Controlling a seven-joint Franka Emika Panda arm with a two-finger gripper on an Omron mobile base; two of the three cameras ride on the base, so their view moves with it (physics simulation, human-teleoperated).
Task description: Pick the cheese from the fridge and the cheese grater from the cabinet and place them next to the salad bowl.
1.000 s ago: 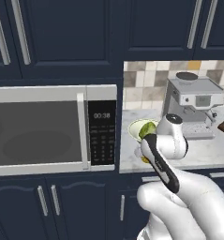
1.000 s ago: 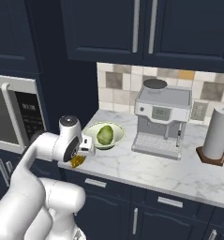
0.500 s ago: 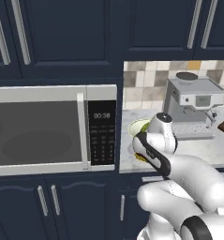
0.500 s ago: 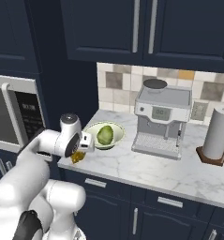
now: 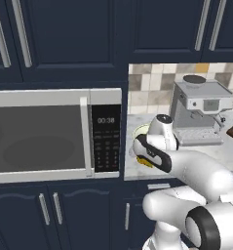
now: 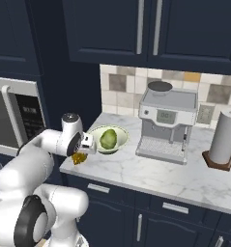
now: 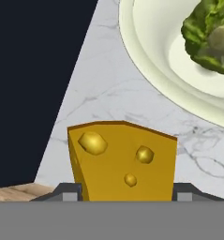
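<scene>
Tool with cheese over marble counter

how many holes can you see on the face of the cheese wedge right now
3 on the cheese: a large one at upper left, a medium one right of centre, a small one below it. The gripper hides the bottom edge, so more may exist.

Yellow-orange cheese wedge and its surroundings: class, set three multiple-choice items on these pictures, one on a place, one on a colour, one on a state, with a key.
1. Where is the yellow-orange cheese wedge?
A. inside the microwave
B. above the white marble counter, beside the pale round salad bowl
C. on the coffee machine

2. What colour is the lettuce in the bowl?
A. green
B. red
C. white

3. The gripper is:
A. open
B. shut on the wedge
C. shut on the bowl

Key: B, counter and bowl lie behind it; A, green leaves; B, fingers flank the wedge.
</scene>
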